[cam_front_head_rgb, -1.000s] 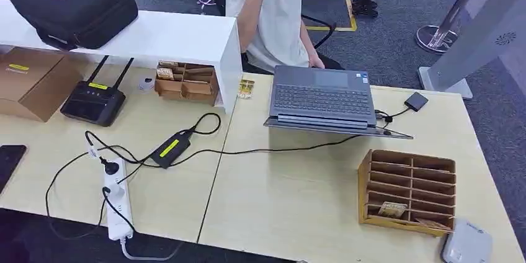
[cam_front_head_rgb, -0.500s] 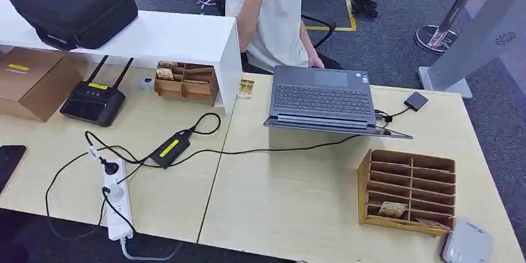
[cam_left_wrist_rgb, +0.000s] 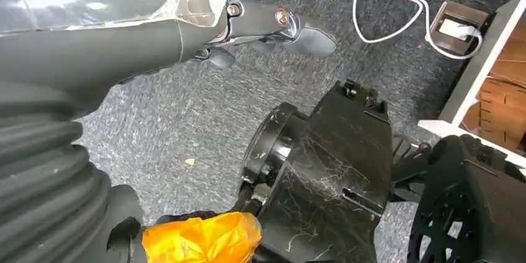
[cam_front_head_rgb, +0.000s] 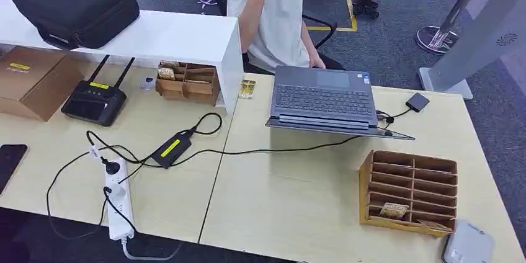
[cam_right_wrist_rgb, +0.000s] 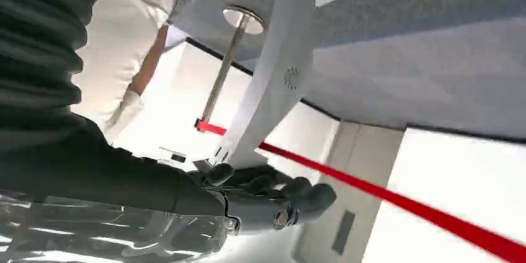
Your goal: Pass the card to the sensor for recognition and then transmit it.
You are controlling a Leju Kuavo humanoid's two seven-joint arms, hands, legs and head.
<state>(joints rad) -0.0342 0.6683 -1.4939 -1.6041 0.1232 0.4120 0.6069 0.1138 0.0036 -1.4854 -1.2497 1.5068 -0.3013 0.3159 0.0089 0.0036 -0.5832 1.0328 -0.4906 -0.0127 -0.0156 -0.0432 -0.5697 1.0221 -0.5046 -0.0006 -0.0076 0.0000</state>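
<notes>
Nothing moved but the right hand, which rose, and a slight camera shift; left hand (cam_left_wrist_rgb: 273,27) and right hand (cam_right_wrist_rgb: 273,198) hang released.

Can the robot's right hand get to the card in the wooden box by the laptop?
Probably yes. The card lies in an open slot of the wooden box on the robot's right, nothing covering it. The right hand holds nothing.

Pale wooden worktop (cam_front_head_rgb: 298,207): open grey laptop (cam_front_head_rgb: 324,100); black router with two antennas (cam_front_head_rgb: 94,99); white power strip (cam_front_head_rgb: 117,200); black power adapter (cam_front_head_rgb: 170,149); brown cardboard box (cam_front_head_rgb: 28,80). White shelf (cam_front_head_rgb: 167,36) carrying black zipped case (cam_front_head_rgb: 77,6).
</notes>
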